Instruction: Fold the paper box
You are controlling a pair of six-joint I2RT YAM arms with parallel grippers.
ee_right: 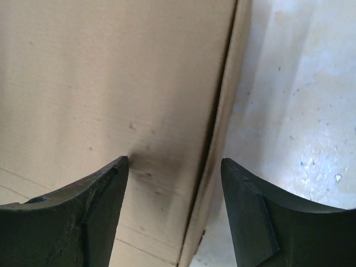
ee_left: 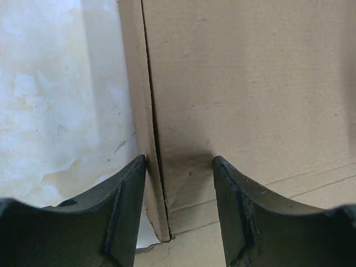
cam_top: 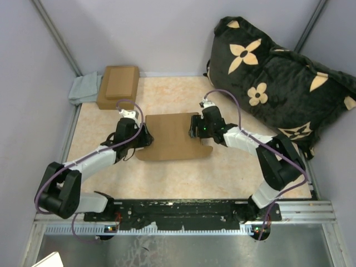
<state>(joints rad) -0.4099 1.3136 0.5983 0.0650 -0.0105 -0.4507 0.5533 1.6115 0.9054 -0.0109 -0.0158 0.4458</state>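
The paper box (cam_top: pixel 172 136) lies mostly flat in the middle of the table, tan cardboard with a rounded tab at its near edge. My left gripper (cam_top: pixel 146 136) is at its left edge and my right gripper (cam_top: pixel 194 127) at its right edge. In the left wrist view the left gripper (ee_left: pixel 179 158) stands open astride the narrow side flap (ee_left: pixel 133 83), one finger over the table and one over the panel (ee_left: pixel 250 83). In the right wrist view the right gripper (ee_right: pixel 174 160) is open the same way across the right side flap (ee_right: pixel 233 83) and panel (ee_right: pixel 111 72).
A smaller brown cardboard box with a stepped lid (cam_top: pixel 118 86) sits at the back left beside a grey cloth (cam_top: pixel 83 89). A black pillow with tan flowers (cam_top: pixel 278 83) fills the back right. Grey walls stand behind the speckled table (cam_top: pixel 233 172).
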